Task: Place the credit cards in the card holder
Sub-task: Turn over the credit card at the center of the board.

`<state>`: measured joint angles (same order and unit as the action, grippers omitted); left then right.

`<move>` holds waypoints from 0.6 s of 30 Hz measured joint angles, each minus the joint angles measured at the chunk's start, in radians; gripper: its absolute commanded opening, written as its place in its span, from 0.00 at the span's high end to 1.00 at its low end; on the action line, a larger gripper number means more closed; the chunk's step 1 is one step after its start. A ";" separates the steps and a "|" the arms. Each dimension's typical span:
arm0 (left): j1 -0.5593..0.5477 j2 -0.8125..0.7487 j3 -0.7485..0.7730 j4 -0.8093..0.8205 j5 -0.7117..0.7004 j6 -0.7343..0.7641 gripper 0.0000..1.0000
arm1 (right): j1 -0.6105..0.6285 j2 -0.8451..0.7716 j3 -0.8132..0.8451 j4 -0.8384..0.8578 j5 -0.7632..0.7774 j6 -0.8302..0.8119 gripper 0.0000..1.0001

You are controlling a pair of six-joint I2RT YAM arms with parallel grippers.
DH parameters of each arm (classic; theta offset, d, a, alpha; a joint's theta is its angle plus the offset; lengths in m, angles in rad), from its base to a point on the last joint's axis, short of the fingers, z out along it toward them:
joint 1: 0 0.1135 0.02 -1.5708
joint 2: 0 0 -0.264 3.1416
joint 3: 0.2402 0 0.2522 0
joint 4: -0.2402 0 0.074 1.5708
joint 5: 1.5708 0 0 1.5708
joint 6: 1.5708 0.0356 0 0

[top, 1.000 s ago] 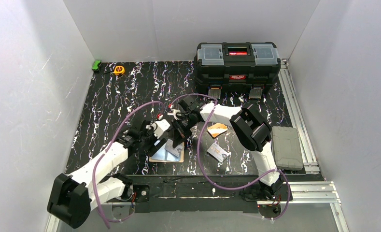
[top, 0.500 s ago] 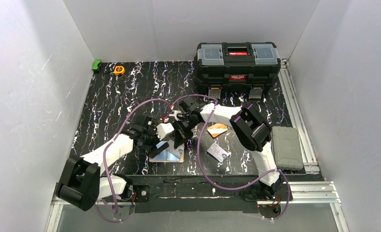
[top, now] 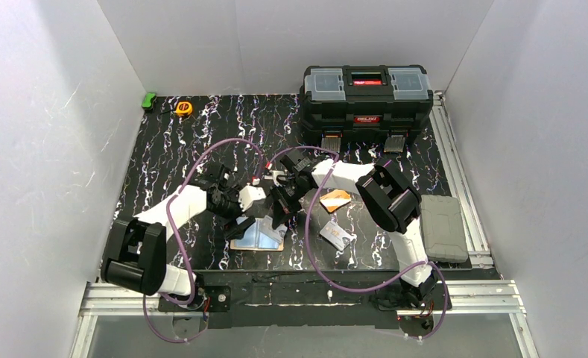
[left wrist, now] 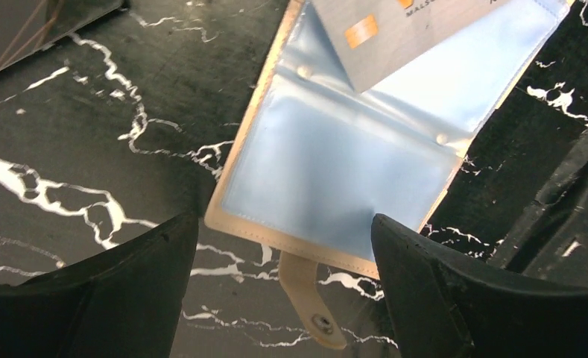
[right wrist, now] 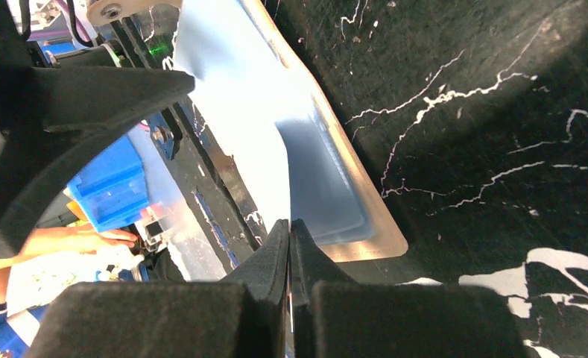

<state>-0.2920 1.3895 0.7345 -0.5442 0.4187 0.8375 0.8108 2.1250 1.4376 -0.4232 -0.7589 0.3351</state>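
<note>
Mid-way through the first insertion. Pinches the silver-grey card [left wrist: 417, 30] in the right gripper [right wrist: 289, 227], closed tight on the card's edge, and brings it over the open card holder [left wrist: 328, 171] from 1 o'clock in the left wrist view. Finds the card holder spread flat at the 6 o'clock side of the table [top: 164, 164], snap tab [left wrist: 305, 298] pointing to 9 o'clock. Cannot tell, from these angles, between a corner already tucked into a clear pocket and a corner merely resting on top.

Over the last second, has swung the left arm [top: 179, 212] round, elbow travelling from 7 o'clock up toward 9 o'clock, with hardly any shift of the left gripper [left wrist: 282, 218] itself. Keeps that gripper spread wide, straddling the holder's near edge and clamping nothing. Has left the holder and the right gripper almost where they were.

Reads as a re-aim rather than a retreat: probably lining up to steady the holder during the push. Until then, risks sliding an unpinned holder across the table.

Leaves the orange card [top: 336, 200] at 2 o'clock of the holder and the silver-white card [top: 336, 236] at 3 o'clock, both flat and untouched: two more after this one.
</note>
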 measured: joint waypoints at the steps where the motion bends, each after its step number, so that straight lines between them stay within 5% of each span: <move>1: 0.010 0.001 0.013 -0.020 0.002 -0.005 0.14 | 0.000 -0.002 -0.002 -0.001 0.001 -0.001 0.99; 18: 0.041 0.180 0.187 -0.138 -0.006 -0.218 0.15 | 0.002 -0.021 -0.007 -0.003 0.029 -0.017 0.99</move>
<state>-0.2508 1.5700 0.9211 -0.6819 0.4129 0.6197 0.8127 2.1044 1.4303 -0.4267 -0.7300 0.3183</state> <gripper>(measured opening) 0.841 0.029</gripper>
